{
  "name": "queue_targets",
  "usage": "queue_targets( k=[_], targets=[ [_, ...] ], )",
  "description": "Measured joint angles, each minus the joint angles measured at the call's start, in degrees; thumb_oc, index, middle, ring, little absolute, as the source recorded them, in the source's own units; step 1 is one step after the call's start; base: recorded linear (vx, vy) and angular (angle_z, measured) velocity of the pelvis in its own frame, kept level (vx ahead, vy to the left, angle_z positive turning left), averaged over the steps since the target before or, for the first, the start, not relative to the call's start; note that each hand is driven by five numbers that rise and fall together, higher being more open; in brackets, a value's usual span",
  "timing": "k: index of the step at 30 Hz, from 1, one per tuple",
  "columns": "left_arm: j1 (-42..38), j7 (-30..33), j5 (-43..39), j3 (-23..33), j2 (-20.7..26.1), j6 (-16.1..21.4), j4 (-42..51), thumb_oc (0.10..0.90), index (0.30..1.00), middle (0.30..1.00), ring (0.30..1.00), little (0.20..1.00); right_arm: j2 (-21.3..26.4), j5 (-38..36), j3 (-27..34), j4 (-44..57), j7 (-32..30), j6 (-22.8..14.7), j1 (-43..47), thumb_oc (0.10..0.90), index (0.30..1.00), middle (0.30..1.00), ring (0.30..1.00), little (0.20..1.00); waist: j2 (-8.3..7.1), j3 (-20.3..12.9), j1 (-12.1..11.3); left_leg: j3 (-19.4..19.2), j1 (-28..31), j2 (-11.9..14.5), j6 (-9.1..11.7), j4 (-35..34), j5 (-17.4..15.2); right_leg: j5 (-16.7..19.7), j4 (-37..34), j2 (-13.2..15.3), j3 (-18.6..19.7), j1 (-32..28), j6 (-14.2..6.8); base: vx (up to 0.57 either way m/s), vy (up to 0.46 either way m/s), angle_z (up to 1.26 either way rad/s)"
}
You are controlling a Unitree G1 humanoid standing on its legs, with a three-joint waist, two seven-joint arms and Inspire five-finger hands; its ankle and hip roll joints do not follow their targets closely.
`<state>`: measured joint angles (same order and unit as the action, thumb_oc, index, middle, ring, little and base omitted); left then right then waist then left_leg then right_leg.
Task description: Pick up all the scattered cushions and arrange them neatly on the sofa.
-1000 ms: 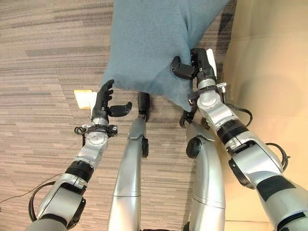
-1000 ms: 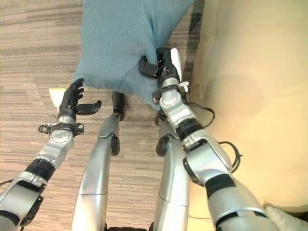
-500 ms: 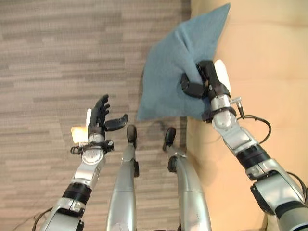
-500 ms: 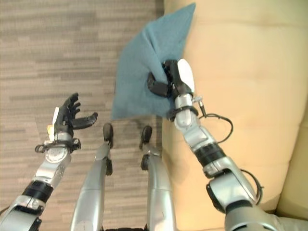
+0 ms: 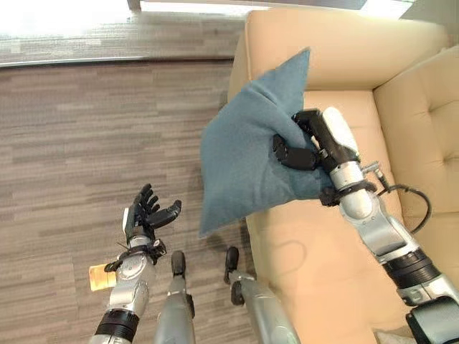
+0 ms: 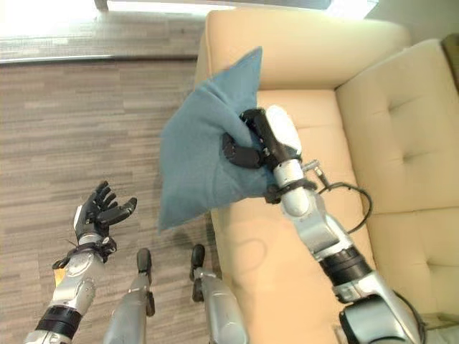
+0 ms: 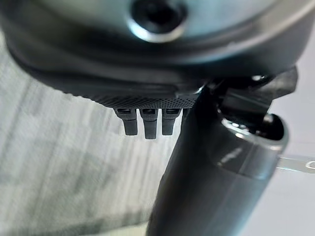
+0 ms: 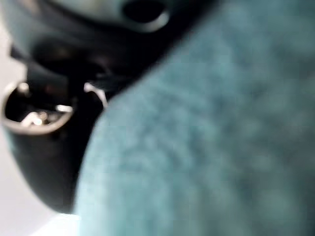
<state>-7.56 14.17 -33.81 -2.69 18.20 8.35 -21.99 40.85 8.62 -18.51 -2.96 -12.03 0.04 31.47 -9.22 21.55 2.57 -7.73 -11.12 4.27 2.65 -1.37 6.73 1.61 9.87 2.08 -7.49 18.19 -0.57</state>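
Blue-grey soft fabric cushion (image 5: pixel 247 161) at frame centre, pinched by right robot hand (image 5: pixel 310 143) over tan sofa (image 5: pixel 337 93), left robot hand (image 5: pixel 147 215) lower left, fingers spread, empty

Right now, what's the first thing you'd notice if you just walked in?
A big blue cushion, held up in the air by the right robot hand with its fingers curled into the fabric. It hangs over the front edge of the tan sofa, partly above the seat and partly above the floor. The left robot hand is open and empty, low over the striped floor.
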Motion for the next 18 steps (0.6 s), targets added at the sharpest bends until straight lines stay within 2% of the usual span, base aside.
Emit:
queue_targets(
  k=[5,14,18],
  targets=[
    [1.16,-1.03,-4.45,1.83,-1.58,-0.07,-0.05,0.800,0.900,0.900,0.900,0.900,3.50,-0.21,2.80,6.94,1.88,-0.16,-0.04,0.400,0.300,0.300,0.300,0.300,1.93,-2.83,1.90,-2.25,4.97,-0.10,-0.10,-3.67,0.19,1.95,-5.74,-0.69,1.70,-5.06,-0.42,0.18,0.055,-0.18],
    [4.63,-2.68,-7.22,2.92,-2.20,-1.30,-0.56,0.800,0.900,0.900,0.900,0.900,3.78,-4.50,3.82,10.11,4.66,-0.61,-0.04,0.400,0.300,0.300,0.300,0.300,2.41,-6.80,4.70,-4.79,10.07,-0.18,0.04,-3.75,-0.41,4.87,-14.97,-1.27,3.15,-13.77,-0.54,0.09,0.041,-0.10],
    [4.89,-3.33,-7.23,2.96,-2.07,-1.85,-0.74,0.800,0.900,0.900,0.900,0.900,3.79,-4.50,3.75,11.91,5.91,-0.68,-0.05,0.400,0.300,0.300,0.300,0.300,2.53,-7.20,5.97,-6.22,11.33,-0.08,0.15,-3.76,-0.51,5.01,-15.06,-1.80,4.39,-14.54,-0.42,0.05,0.042,-0.17]
  ],
)
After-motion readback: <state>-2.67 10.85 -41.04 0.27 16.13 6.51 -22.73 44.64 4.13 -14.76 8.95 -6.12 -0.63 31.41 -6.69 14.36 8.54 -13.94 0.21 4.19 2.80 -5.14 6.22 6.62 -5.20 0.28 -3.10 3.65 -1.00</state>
